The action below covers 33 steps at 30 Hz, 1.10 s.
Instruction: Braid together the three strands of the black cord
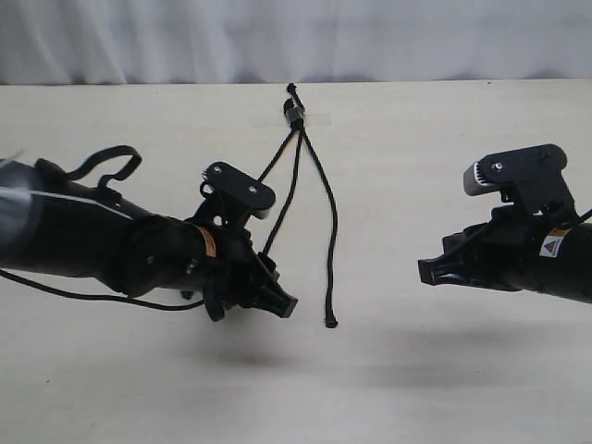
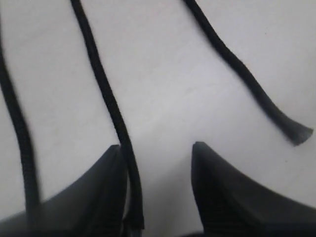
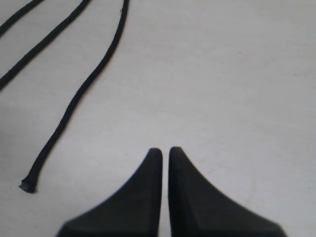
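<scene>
The black cord's knotted end (image 1: 294,111) lies at the far middle of the table, and three strands fan out from it toward me. The right strand (image 1: 329,222) lies loose and ends in a tip (image 3: 27,185). My left gripper (image 1: 275,298) is open low over the table. The middle strand (image 2: 106,94) runs between its fingers, lying along one finger (image 2: 106,182). The left strand (image 2: 19,138) passes outside that finger, and the right strand (image 2: 247,79) lies beyond the other one. My right gripper (image 3: 164,150) is shut on nothing, off to the right of the strands (image 1: 427,271).
Clear tape (image 1: 314,118) holds the knotted end to the beige table (image 1: 444,370). A white curtain (image 1: 296,37) hangs behind the far edge. A glossy black cable (image 1: 102,166) loops over the left arm.
</scene>
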Tool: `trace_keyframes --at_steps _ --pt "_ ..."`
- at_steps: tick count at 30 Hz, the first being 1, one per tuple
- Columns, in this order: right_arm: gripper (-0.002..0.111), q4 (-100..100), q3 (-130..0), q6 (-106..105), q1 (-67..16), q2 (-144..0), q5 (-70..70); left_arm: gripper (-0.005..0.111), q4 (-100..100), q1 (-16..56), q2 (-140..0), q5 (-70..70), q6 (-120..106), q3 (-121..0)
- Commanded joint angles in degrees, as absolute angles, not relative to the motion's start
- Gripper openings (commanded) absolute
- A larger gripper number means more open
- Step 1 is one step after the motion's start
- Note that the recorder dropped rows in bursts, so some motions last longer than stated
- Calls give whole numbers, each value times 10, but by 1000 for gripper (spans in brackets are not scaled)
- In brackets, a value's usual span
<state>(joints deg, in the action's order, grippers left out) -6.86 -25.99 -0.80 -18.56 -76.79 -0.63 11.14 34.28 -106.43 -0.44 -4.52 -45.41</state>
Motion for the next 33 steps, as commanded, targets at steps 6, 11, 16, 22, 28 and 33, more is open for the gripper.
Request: trace_keyframes --at_steps 6,11,16,22,28,33 --pt "4 -66 -261 -13 -187 -769 0 21 112 346 -1104 -16 -57 -461" --pt "4 -66 -261 -13 -187 -769 0 0 112 346 -1104 -4 -57 -461" --pt "4 -66 -261 -13 -187 -769 0 0 105 345 -1079 34 -68 -485" --pt "4 -66 -261 -13 -187 -769 0 0 50 275 -1000 118 -73 -531" --pt "4 -66 -261 -13 -187 -769 4 0 45 140 -938 169 -73 -534" --pt "4 -66 -262 -13 -187 -773 18 0 52 53 -970 204 -73 -534"
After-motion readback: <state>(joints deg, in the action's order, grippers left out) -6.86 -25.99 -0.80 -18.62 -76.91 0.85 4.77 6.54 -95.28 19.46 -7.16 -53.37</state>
